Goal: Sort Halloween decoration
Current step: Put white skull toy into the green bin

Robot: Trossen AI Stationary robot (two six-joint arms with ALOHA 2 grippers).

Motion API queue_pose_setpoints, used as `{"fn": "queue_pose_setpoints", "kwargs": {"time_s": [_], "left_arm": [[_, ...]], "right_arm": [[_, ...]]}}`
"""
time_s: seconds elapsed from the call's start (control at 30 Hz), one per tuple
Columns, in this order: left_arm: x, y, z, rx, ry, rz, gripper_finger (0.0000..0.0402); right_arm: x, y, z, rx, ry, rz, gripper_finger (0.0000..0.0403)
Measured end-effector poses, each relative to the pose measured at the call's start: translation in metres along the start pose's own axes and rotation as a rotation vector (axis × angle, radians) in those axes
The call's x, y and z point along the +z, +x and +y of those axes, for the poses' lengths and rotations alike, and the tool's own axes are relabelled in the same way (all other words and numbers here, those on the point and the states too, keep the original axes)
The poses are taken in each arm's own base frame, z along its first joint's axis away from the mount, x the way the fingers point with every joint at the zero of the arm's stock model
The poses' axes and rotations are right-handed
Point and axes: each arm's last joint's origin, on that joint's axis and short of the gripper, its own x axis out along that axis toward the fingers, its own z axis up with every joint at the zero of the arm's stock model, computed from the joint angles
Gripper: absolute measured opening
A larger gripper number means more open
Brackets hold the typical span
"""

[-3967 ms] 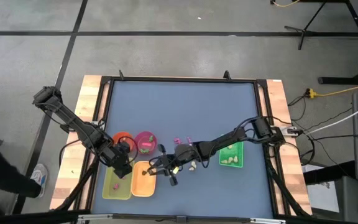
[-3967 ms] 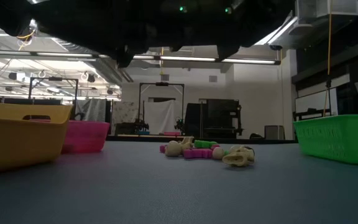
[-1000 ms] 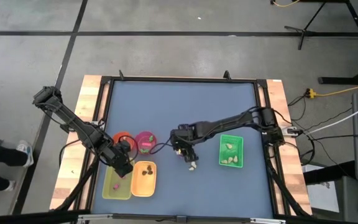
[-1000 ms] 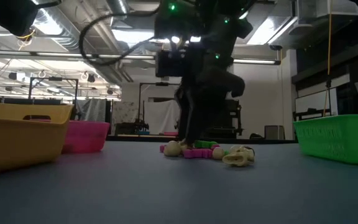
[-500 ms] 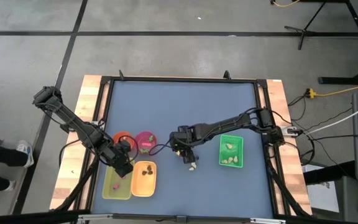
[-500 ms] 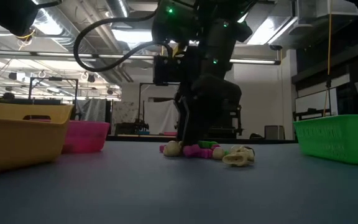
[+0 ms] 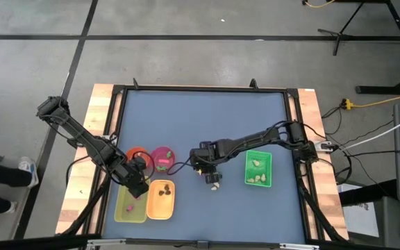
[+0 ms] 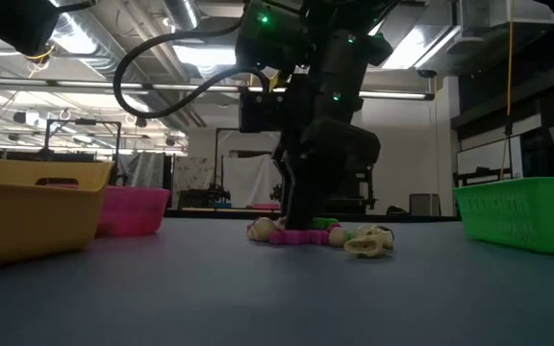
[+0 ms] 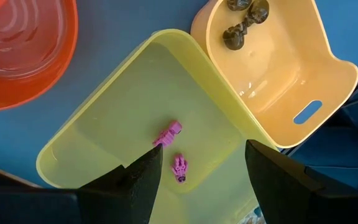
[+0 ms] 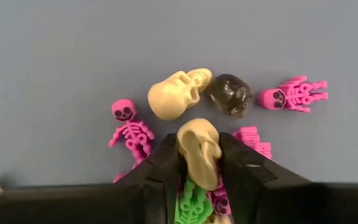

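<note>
1. Right gripper (image 10: 199, 163) down on the trinket pile (image 7: 211, 178) at mid-table, fingers clenched on a cream-white skull (image 10: 200, 149).
2. On the blue table (image 10: 73, 50) just around it: a second cream skull (image 10: 178, 93), a dark brown skull (image 10: 229, 94) touching that one, a magenta skeleton (image 10: 131, 130), another magenta skeleton (image 10: 291, 94), a green piece (image 10: 193, 200) under the fingers.
3. In the low view: the same arm planted among the pile, a cream piece (image 8: 368, 246) lying just beside.
4. Left gripper (image 9: 197, 180) hovering over the pale yellow tray (image 9: 98, 124), fingers released, empty.
5. In that tray: two magenta trinkets (image 9: 171, 149). In the orange-yellow tray (image 9: 278, 74) alongside: dark brown trinkets (image 9: 241, 22). Orange bowl (image 9: 23, 56) near.
6. Green tray (image 7: 258, 169) to the right of the pile, cream pieces inside; pink bowl (image 7: 162, 159) to the left.
</note>
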Motion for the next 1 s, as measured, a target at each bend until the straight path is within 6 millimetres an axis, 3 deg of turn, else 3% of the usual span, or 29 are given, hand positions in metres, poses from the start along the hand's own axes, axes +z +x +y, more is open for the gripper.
{"fn": "queue_pose_setpoints", "kwargs": {"time_s": [0.47,1.0], "left_arm": [[0.000,0.000,0.000,0.000,0.000,0.000,0.0212],[0.000,0.000,0.000,-0.004,0.000,0.000,0.0212]], "right_arm": [[0.001,-0.001,0.000,-0.004,0.000,0.001,0.0085],[0.016,-0.050,0.001,0.103,-0.050,0.150,0.0084]]}}
